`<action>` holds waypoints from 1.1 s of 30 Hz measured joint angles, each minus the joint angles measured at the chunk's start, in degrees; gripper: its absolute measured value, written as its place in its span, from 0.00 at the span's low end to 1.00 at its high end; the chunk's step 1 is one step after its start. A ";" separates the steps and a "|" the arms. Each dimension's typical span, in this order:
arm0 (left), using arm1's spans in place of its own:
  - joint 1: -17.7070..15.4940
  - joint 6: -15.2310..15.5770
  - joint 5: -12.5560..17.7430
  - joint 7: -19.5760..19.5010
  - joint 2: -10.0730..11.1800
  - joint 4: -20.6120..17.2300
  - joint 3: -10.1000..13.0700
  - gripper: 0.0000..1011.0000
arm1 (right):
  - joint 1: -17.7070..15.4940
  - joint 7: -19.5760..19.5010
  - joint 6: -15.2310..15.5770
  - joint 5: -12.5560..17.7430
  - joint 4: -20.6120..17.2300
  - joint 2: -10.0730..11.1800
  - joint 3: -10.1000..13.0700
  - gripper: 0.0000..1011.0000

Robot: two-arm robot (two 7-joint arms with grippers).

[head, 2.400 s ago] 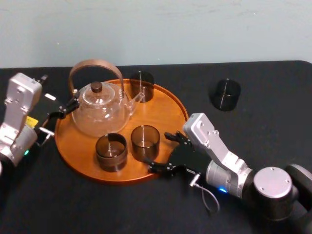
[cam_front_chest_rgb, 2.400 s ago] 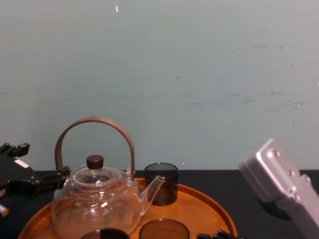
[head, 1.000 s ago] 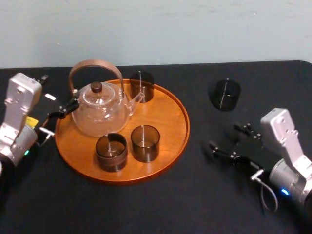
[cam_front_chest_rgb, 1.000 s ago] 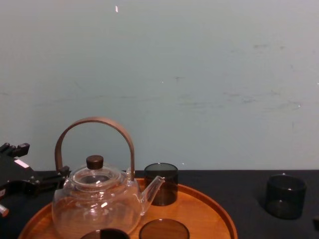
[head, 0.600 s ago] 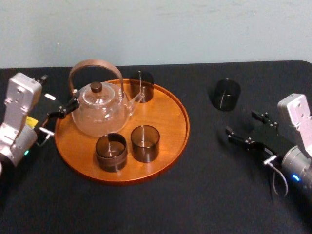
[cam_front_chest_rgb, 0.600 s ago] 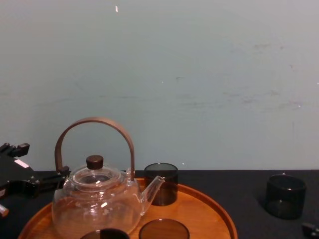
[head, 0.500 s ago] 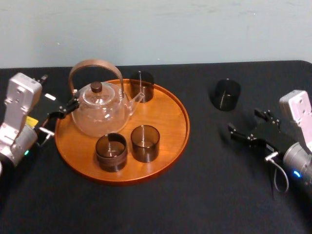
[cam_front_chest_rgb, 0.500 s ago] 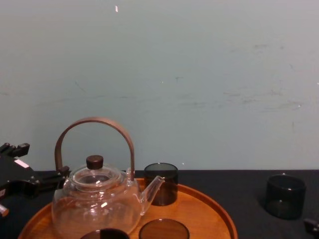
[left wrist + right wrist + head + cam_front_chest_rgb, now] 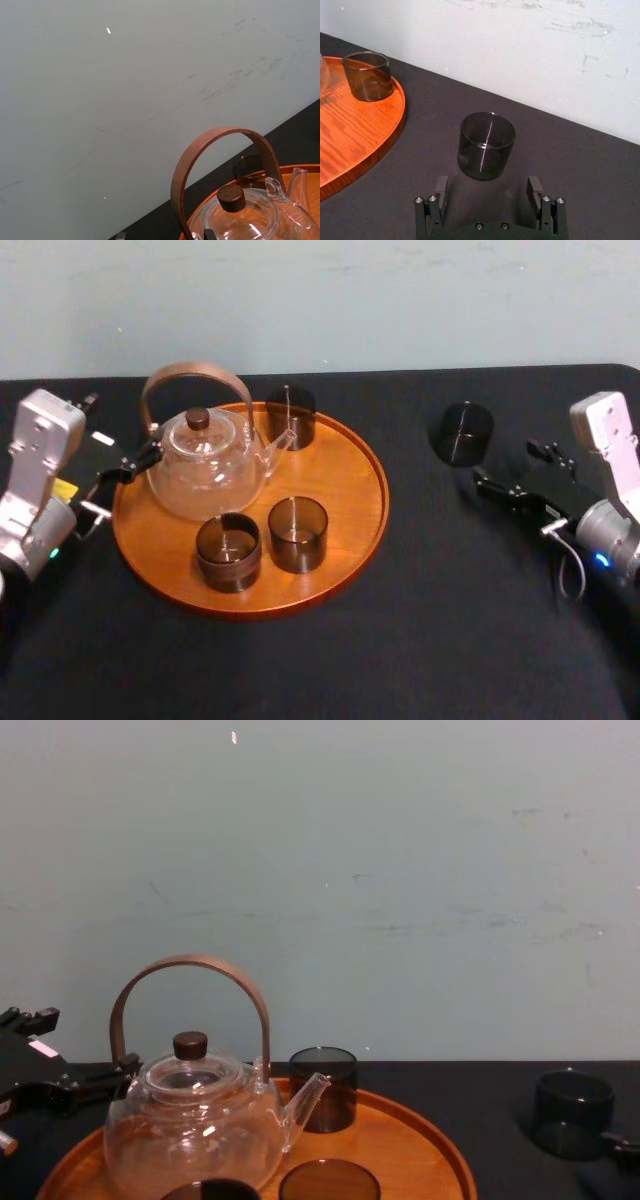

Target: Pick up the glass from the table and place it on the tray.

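Now the right gripper (image 9: 488,187), jaws spread and empty, is lining up just short of the dark glass (image 9: 486,145) standing on the table (image 9: 580,165), having swung away from the tray (image 9: 345,475): grasp pending. Left gripper (image 9: 128,468) is idling beside the glass teapot (image 9: 205,475).

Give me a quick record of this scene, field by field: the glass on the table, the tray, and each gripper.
Glass: upright on the table, right of the tray, not gripped
Tray: holds a teapot and three other glasses
Right gripper: open, low over the table, glass just ahead of it
Left gripper: parked at the tray's left edge by the teapot
Task state: glass not yet picked up
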 joint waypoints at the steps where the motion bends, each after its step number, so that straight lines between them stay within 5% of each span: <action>1: 0.00 0.00 0.00 0.00 0.00 0.00 0.00 1.00 | 0.30 0.05 0.04 -0.08 0.29 -0.09 -0.11 0.99; 33: 0.00 0.00 0.00 0.00 0.00 0.00 0.00 1.00 | 13.45 0.35 -3.01 -4.65 16.05 -5.21 -4.01 0.99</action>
